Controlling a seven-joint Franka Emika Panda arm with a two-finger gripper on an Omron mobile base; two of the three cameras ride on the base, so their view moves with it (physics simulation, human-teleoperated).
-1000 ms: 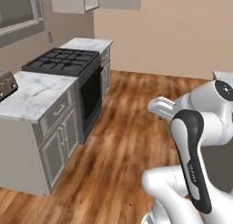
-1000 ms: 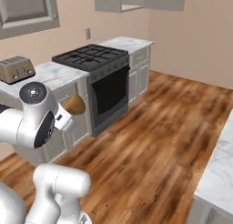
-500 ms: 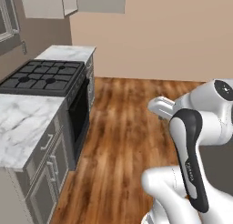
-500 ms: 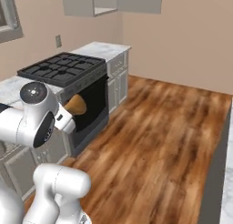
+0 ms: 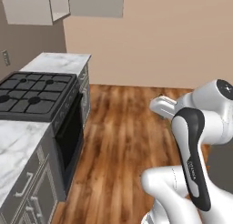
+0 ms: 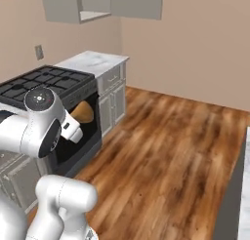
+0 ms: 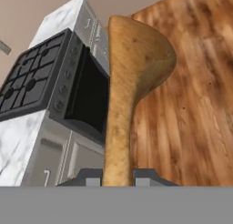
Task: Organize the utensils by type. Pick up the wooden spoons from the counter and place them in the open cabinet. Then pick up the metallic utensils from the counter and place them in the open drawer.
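The pincer (image 7: pixel 117 177) is clamped on the handle of the wooden spoon (image 7: pixel 132 77) at the lower middle of the hand view, its bowl jutting far out — so a swing near the stove (image 6: pixel 46 83) or cabinet (image 6: pixel 80 7) could knock it loose.

wooden spoon (image 7: pixel 132 82) handle end hidden between the jaws (bowl partly behind the arm), open cabinet (image 6: pixel 78 10) cropped

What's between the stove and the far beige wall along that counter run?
In the right base view, a short white marble counter over light grey cabinet fronts sits between the stove and the beige wall. The left base view shows the same.
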